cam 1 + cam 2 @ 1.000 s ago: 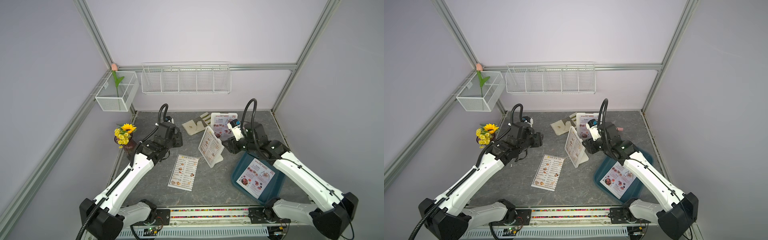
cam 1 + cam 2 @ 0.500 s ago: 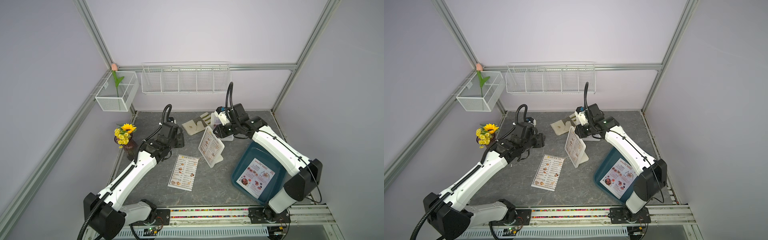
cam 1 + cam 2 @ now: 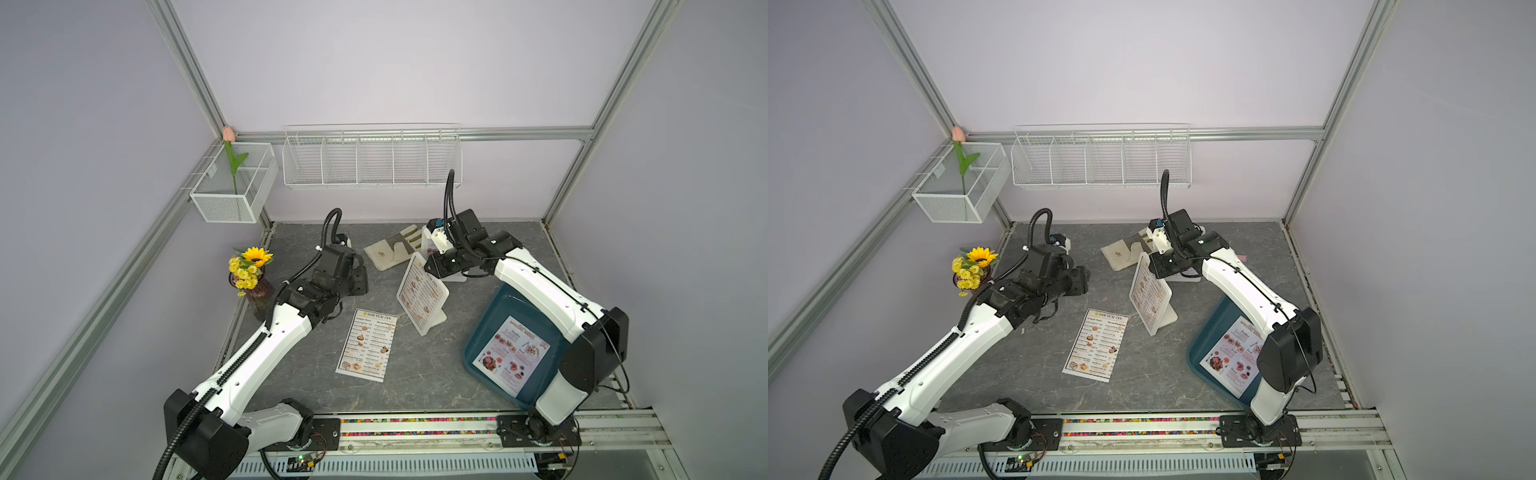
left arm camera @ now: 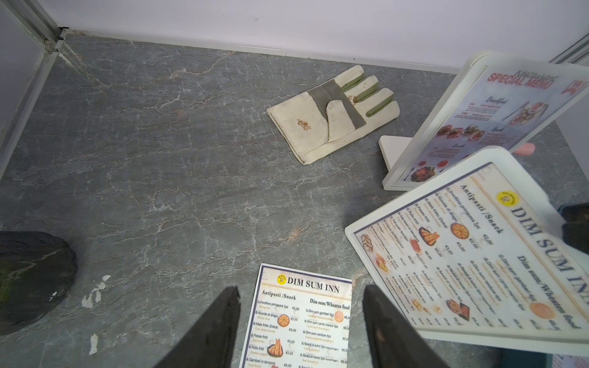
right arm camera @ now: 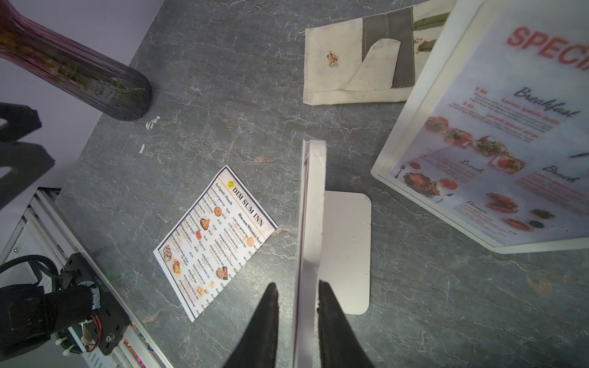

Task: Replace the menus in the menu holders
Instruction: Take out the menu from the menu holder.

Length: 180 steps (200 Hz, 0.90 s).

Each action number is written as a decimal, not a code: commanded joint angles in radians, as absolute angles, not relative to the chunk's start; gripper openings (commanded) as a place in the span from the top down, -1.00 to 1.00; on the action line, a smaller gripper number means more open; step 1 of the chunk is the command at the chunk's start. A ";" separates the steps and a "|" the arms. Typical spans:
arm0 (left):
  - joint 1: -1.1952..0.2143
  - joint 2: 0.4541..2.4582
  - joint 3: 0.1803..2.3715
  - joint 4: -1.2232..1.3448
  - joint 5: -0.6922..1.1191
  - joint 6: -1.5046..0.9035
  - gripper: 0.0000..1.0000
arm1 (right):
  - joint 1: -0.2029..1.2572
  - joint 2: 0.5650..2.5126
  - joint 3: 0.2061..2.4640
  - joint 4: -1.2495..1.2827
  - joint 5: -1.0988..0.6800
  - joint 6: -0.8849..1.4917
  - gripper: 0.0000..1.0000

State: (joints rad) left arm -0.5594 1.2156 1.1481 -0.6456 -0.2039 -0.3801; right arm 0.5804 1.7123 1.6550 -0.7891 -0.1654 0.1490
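Observation:
A white menu holder (image 3: 422,293) with a DIM SUM INN menu in it stands mid-table, seen edge-on in the right wrist view (image 5: 310,223). My right gripper (image 5: 296,286) straddles its upper edge, open. One finger (image 5: 331,306) lies against its back and the other stands a small gap off its front. Behind it is a second menu holder (image 4: 478,118) with a SPECIAL MENU sheet. A loose DIM SUM INN menu (image 3: 368,351) lies flat on the table. My left gripper (image 4: 301,288) hovers open over its top end, holding nothing. Another SPECIAL MENU sheet (image 3: 513,359) lies in the teal tray (image 3: 498,299).
A striped work glove (image 3: 392,249) lies at the back behind the holders. A dark vase of yellow flowers (image 3: 251,278) stands at the left edge. A long wire rack (image 3: 372,160) and a wire basket (image 3: 235,193) hang on the walls.
My right arm swung from over the tray to the back, then onto the upper edge of the DIM SUM holder, and its jaws narrowed. The left arm shifted slightly.

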 commanded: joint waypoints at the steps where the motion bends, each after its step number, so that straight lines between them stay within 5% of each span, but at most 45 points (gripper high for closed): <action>1: -0.562 1.190 1.149 -0.655 -0.221 -0.370 -0.28 | 0.588 1.729 1.670 -0.799 -0.188 0.134 0.50; 180: -0.561 1.170 1.121 -0.647 -0.230 -0.376 -0.29 | 0.574 1.704 1.683 -0.812 -0.259 0.176 0.79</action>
State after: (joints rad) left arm -0.5594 1.1873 1.1378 -0.6449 -0.2127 -0.3801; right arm 0.5785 1.7214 1.6554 -0.7937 -0.2260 0.1604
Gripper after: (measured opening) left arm 0.643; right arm 0.109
